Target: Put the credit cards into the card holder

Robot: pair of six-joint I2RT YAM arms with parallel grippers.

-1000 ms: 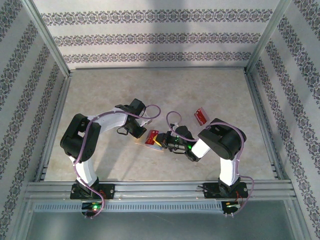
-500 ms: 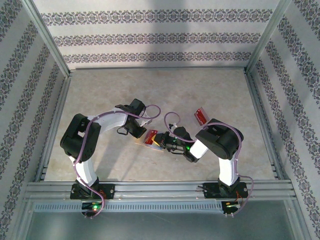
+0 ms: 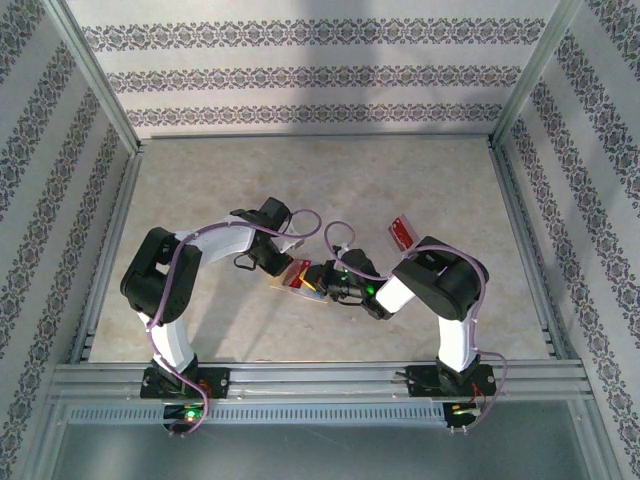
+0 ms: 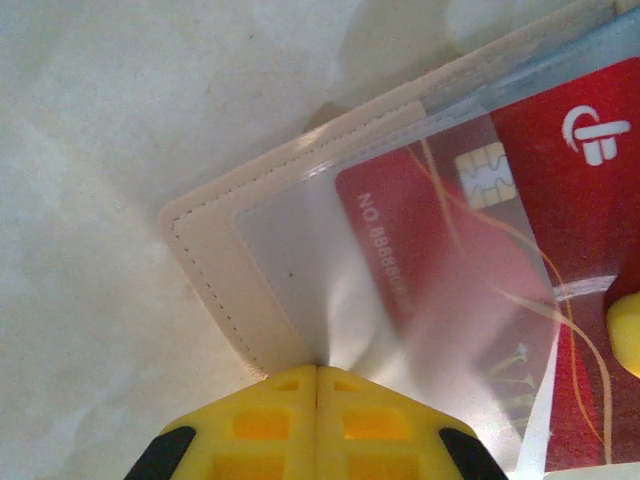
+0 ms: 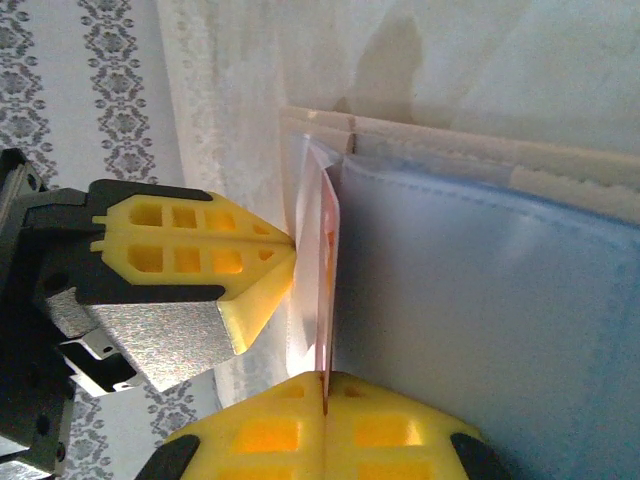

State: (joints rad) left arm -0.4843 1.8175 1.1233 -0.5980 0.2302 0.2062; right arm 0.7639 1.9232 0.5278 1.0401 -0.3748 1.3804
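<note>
The tan card holder (image 4: 225, 270) lies open on the table, its clear pocket sheet (image 4: 300, 250) pinched at the edge by my shut left gripper (image 4: 317, 368). A red credit card (image 4: 440, 240) sits partly under that clear sheet. In the right wrist view the same credit card (image 5: 328, 250) shows edge-on, with my right gripper (image 5: 325, 376) shut on its near edge and the left gripper's yellow fingers (image 5: 200, 250) just beside it. From above, the card holder (image 3: 298, 278) lies between the left gripper (image 3: 288, 262) and the right gripper (image 3: 322, 280). A second credit card (image 3: 402, 232) lies flat further right.
Both arms crowd together at the table's middle front. Metal rails (image 3: 320, 378) run along the near edge and patterned walls (image 3: 300, 70) close in the back and sides. Bare tabletop (image 3: 320, 180) stretches behind the arms.
The right gripper with its red card has shifted a little left, towards the card holder and the left gripper. The left arm has stayed put.
</note>
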